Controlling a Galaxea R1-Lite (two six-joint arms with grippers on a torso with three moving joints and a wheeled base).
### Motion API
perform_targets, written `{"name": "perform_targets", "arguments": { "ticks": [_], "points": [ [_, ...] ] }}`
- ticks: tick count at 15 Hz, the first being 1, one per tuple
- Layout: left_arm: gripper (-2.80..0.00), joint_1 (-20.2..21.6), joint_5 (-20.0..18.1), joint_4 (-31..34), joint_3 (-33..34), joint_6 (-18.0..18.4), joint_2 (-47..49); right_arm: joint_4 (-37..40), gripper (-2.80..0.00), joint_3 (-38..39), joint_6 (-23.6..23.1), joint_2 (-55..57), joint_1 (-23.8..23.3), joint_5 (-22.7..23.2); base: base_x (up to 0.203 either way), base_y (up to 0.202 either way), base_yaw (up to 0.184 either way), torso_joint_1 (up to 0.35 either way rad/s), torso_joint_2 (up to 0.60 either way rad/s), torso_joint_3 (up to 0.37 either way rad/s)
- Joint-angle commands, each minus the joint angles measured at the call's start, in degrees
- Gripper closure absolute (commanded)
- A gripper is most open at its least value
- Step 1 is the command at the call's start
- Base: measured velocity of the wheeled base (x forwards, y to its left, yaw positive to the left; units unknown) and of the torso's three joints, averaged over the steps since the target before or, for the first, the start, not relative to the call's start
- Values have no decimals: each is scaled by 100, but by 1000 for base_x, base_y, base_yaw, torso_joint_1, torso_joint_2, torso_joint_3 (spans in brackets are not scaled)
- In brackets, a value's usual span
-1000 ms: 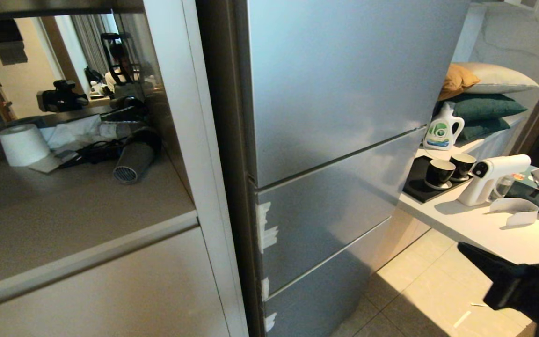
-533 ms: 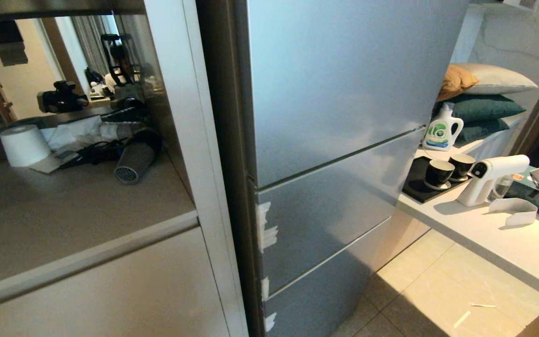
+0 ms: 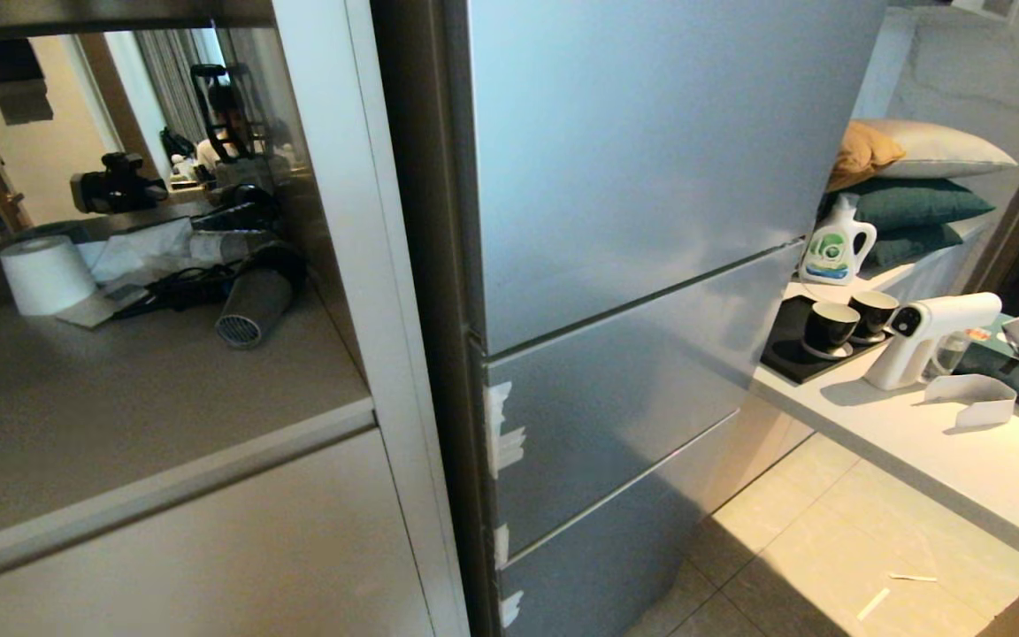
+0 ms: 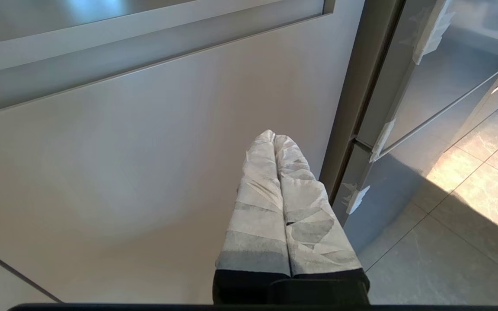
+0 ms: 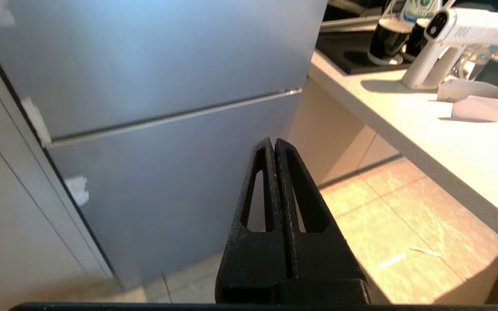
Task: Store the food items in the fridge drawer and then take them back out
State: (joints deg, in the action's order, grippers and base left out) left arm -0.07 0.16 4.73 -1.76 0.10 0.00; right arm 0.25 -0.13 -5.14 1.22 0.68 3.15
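both sets of jaws are pressed together, empty. the fridge [image 5: 154, 86] stands closed ahead of the right jaws [image 5: 274, 144], the nearer arm; drawer and food are out of sight.

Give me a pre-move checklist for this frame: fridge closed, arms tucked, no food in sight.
1. Fridge doors shut: ok, all panels flush.
2. Fridge drawer reachable: not ok, hidden behind the doors.
3. Food items located: cannot tell, none visible in any view.
4. Left gripper empty: ok, wrapped fingers together, facing the cabinet front.
5. Right gripper empty: ok, fingers together, low before the fridge.
6. Floor clear for approach: cannot tell, small white scraps lie near the counter.
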Motion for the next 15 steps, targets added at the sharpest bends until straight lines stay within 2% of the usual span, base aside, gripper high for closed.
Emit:
{"name": "perform_targets", "arguments": {
  "ticks": [1, 11, 15],
  "points": [
    [0, -1, 2, 2, 0, -1, 0, 36, 0, 5, 4, -113, -7, -7, 0, 0, 0, 0, 0, 0],
    [0, -1, 2, 2, 0, -1, 0, 36, 0, 5, 22, -113, -7, -24, 0, 0, 0, 0, 0, 0],
    [0, -1, 2, 2, 0, -1, 0, 28, 0, 5, 217, -113, -7, -95, 0, 0, 0, 0, 0, 0]
  ]
}}
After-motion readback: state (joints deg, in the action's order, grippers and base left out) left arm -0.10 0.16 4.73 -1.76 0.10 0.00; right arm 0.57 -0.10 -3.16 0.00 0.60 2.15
